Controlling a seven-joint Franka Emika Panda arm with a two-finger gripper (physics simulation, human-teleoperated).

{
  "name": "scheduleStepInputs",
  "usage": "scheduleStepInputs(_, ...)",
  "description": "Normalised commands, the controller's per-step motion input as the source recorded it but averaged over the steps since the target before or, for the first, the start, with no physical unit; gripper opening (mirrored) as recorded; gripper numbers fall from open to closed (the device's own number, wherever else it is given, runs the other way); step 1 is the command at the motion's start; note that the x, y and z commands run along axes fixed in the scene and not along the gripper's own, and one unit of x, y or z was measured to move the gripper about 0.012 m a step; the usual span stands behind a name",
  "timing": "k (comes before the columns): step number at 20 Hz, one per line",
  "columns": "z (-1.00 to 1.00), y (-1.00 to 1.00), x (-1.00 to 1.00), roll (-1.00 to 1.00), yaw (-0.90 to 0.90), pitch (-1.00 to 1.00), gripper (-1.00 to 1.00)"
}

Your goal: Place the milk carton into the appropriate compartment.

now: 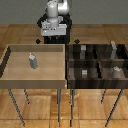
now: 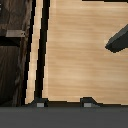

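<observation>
Gripper hanging high behind the light wood tray, nothing between its fingertips; they are standing spread, so it is released and carrying nothing. Judging this as the approach step, grasp not yet made. Milk carton standing upright inside the light tray, near its middle, well apart from the gripper. Dark divided tray touching the light tray on the exterior view's right, holding small grey blocks in some compartments; presumably the carton's destination.
</observation>
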Motion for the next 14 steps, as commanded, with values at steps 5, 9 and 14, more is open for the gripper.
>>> scheduleStepInputs(5, 0.0, 0.0, 0.0, 0.0, 0.0, 0.0, 1.0)
scheduleStepInputs(9, 0.0, -0.75, 0.0, 0.0, 0.0, 0.0, 1.0)
scheduleStepInputs(14, 0.0, -0.8, 0.0, 0.0, 0.0, 0.0, 1.0)
